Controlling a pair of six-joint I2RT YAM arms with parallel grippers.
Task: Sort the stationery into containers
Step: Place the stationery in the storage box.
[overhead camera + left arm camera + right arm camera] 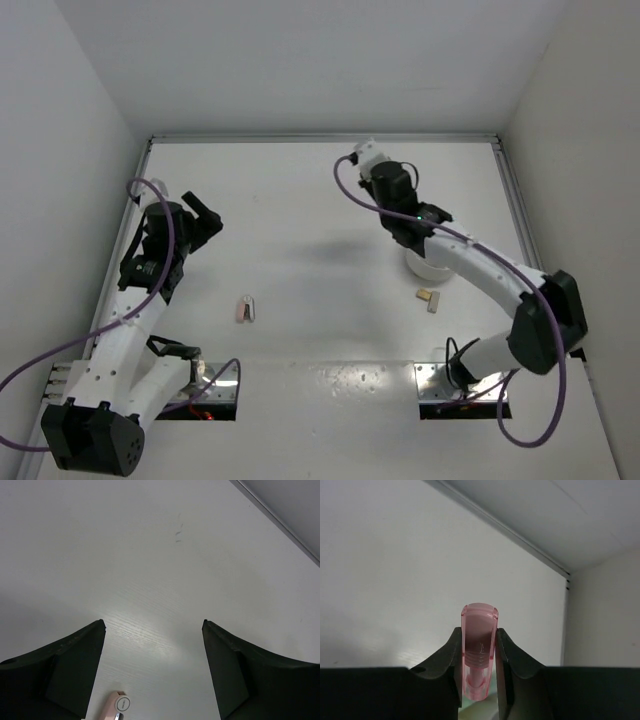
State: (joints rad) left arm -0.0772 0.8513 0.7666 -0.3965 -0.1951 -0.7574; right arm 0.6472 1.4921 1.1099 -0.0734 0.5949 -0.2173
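The right gripper [479, 636] is closed tight on a pink stick [479, 617], and its arm crosses over the white tub [428, 268] — so the step looks like delivery. Next it must line the stick up over a compartment and release. The left gripper [153, 625] hangs wide open and empty — loose pieces [246, 308] lie nearby.

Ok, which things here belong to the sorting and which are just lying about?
Job: pink stick in the right fingers; white tub; tan block; pink and white pair mid-table.
Not the job: purple cables; metal edge rail.
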